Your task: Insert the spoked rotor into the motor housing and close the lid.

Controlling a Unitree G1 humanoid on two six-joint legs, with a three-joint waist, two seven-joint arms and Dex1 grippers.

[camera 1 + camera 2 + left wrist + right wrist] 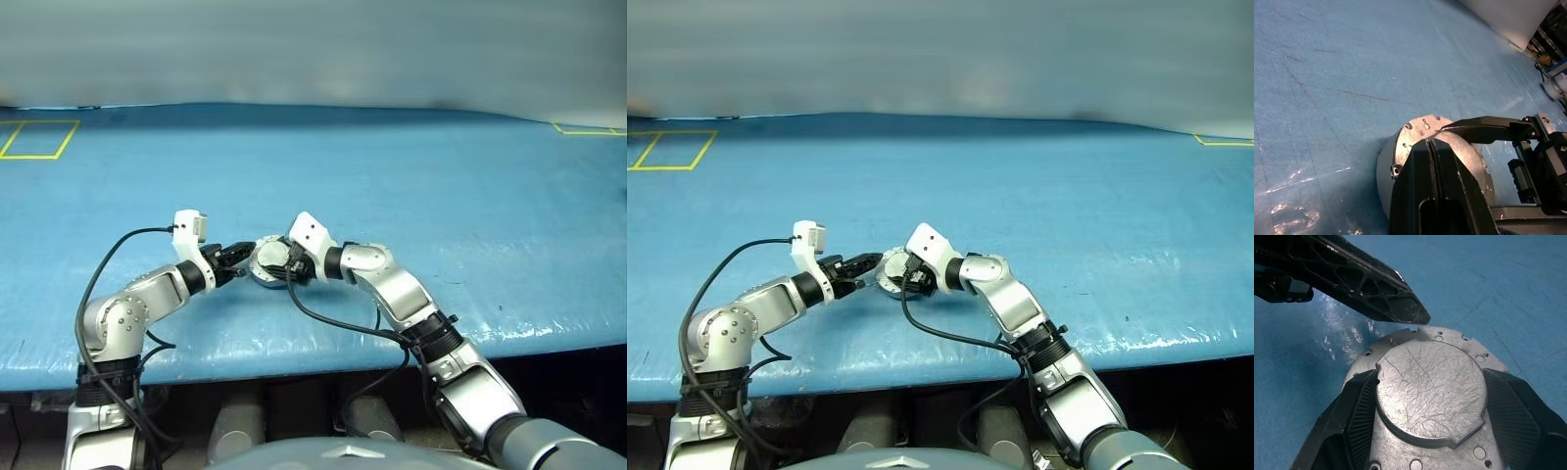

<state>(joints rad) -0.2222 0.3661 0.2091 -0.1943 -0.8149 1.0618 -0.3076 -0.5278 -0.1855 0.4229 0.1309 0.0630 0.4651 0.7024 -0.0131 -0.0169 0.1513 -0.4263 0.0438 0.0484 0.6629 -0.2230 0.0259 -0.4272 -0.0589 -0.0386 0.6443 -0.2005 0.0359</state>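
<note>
The motor housing (265,265) is a round grey metal case, standing on the blue table (411,186). My right gripper (285,266) is shut on it, a black finger (1359,406) pressing on each side of the raised round face. That face is plain scratched grey, the lid (1430,384) lying shut on the housing. My left gripper (245,255) is shut, and its joined fingertips (1418,318) touch the housing's rim (1422,125) from the left. The spoked rotor is hidden.
Yellow taped rectangles mark the table at the far left (39,139) and far right (588,129). The table's front edge (294,357) runs just below both forearms. A black cable (333,318) hangs from the right wrist.
</note>
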